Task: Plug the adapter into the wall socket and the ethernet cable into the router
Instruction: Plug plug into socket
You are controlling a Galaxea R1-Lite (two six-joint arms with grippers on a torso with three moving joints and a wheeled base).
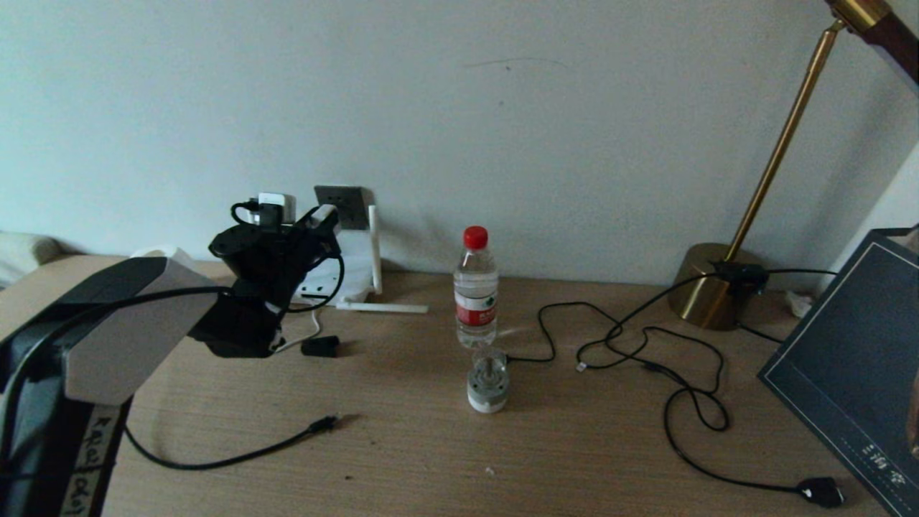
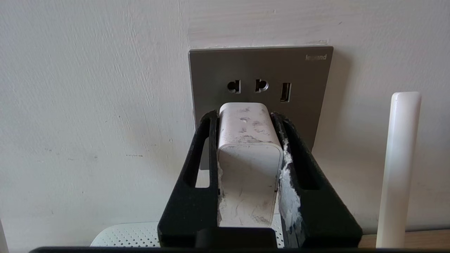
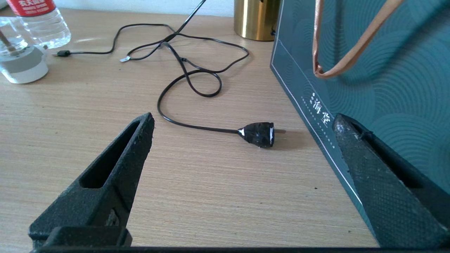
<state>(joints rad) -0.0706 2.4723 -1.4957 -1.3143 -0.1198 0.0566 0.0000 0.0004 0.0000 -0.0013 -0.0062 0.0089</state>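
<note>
Scene: robot at wooden tabletop (image 1: pixel 574 445), wall behind, 2-part plug-in job underway.
L hand (image 2: pixel 246 119): raised at the wall, clamped on adapter (image 2: pixel 248 147), pads on both its sides.
Adapter: nose at the lower part of socket (image 2: pixel 260 75); upper pin holes and USB slot show bare. Seated or not: can't tell, contact hidden behind the body.
R hand (image 3: pixel 242 123): wide open, empty, low over tabletop on the right, near a chunky black plug (image 3: pixel 258 133) and a dark gift bag (image 3: pixel 369 63). Looks idle.
Router (image 1: pixel 344 276): against the wall below socket, one antenna (image 2: pixel 399 168) upright beside L hand.
Ethernet cable (image 1: pixel 237 451): loose on tabletop near front-left, connector free, well apart from router.
Progress: step 1 close to done at best; step 2 appears not yet begun.
</note>
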